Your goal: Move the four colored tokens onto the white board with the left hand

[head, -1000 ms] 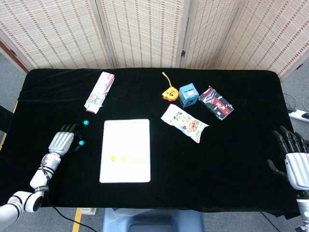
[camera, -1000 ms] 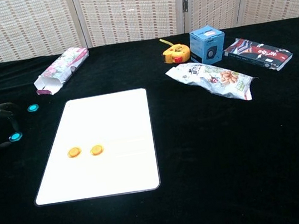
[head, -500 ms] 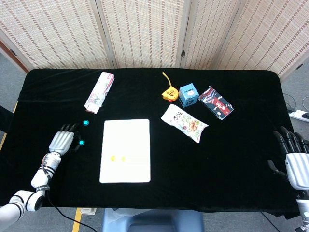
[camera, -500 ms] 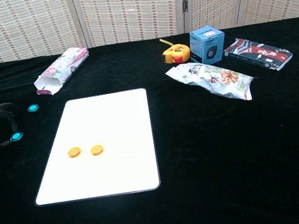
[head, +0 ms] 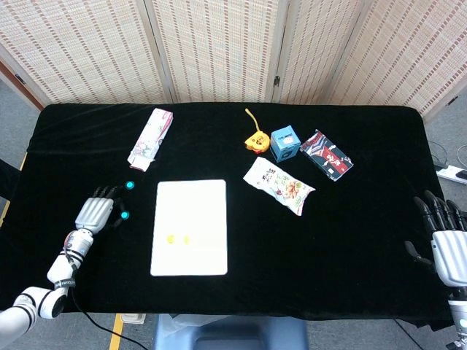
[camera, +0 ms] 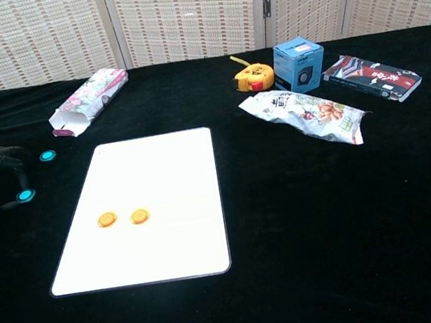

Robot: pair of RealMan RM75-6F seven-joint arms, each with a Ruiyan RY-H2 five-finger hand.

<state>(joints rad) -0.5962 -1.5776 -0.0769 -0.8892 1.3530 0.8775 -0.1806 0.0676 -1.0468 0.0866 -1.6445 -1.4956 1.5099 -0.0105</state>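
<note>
Two orange tokens (camera: 123, 217) are laid on the white board (camera: 160, 170); one blue token (camera: 23, 196) is pinched by the left hand (head: 93, 213), another blue token (camera: 47, 156) is left.

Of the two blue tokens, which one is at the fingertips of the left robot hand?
The nearer blue token, at the left robot hand; the other blue token lies apart, farther back.

A staged test space, more lab than home: a desk (head: 365, 240) draped in black cloth, woven folding screens (head: 219, 47) closing it off behind (grey floor at the edges), and a power strip (head: 454, 173) on the floor beyond the right fingers.
</note>
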